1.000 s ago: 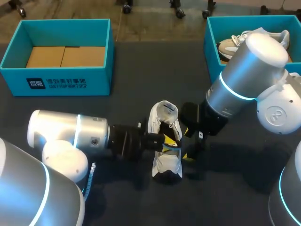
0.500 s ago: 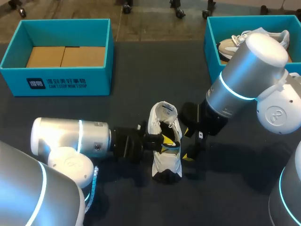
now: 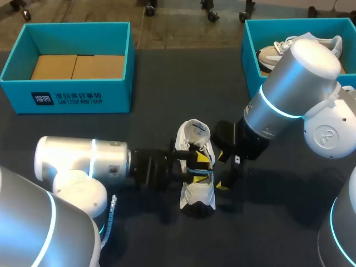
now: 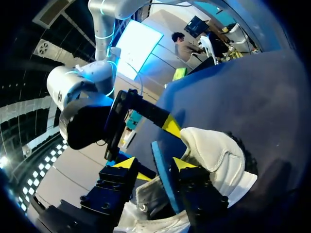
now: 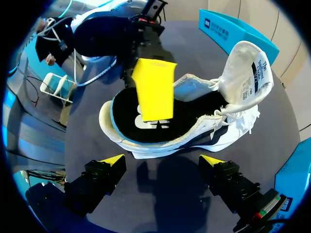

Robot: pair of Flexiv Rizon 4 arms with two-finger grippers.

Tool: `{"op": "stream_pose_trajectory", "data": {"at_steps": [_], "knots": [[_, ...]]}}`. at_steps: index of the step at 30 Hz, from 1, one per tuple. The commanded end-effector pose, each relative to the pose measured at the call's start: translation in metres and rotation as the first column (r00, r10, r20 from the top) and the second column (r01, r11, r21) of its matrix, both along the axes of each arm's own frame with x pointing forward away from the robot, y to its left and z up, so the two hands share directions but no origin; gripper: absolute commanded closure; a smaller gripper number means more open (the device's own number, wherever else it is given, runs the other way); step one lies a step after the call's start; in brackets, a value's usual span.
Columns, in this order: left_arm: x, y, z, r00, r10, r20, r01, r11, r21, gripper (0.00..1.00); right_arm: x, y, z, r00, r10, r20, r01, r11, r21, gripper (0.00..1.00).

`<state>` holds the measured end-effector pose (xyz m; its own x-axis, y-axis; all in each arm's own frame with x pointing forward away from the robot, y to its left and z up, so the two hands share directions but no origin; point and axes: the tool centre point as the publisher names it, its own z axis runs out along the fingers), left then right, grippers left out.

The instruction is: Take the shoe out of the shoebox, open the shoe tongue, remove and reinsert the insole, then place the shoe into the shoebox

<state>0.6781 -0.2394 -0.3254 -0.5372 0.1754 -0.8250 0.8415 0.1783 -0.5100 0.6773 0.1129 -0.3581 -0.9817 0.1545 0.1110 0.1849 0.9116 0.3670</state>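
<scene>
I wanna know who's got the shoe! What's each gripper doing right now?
Left gripper: half open, insole between its fingers.
Right gripper: open, empty.

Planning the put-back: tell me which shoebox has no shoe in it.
The left shoebox: only brown cardboard shows inside. The right shoebox holds a pale sneaker.

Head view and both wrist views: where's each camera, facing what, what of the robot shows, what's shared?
Head view: above and behind the robot, looking down on the table; left hand and right hand meet at the shoe.
Left wrist view: on the left wrist, looking along its own hand into the shoe; right hand beyond it.
Right wrist view: on the right wrist, facing the shoe's side over its own hand; left hand inside the shoe.
Shared: all see the shoe; each wrist view sees the other hand.
</scene>
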Motion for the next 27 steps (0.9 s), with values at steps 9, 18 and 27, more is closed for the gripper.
{"op": "stream_pose_trajectory", "data": {"at_steps": [9,18,27], "knots": [[0.002,0.0,-0.023,0.998,-0.003,0.059,-0.001,0.997,0.076,1.0,0.0,0.0,-0.001,1.0,0.001,0.0,-0.001,1.0,0.001,0.0],[0.015,0.005,-0.022,0.998,0.036,0.051,-0.04,0.995,0.096,1.0,0.0,0.0,-0.001,1.0,0.001,0.0,-0.001,1.0,0.001,0.0],[0.003,0.016,0.001,1.0,0.01,0.014,-0.011,0.993,0.115,0.45,0.0,0.0,-0.001,1.0,0.001,0.0,-0.001,1.0,0.001,0.0]]}}
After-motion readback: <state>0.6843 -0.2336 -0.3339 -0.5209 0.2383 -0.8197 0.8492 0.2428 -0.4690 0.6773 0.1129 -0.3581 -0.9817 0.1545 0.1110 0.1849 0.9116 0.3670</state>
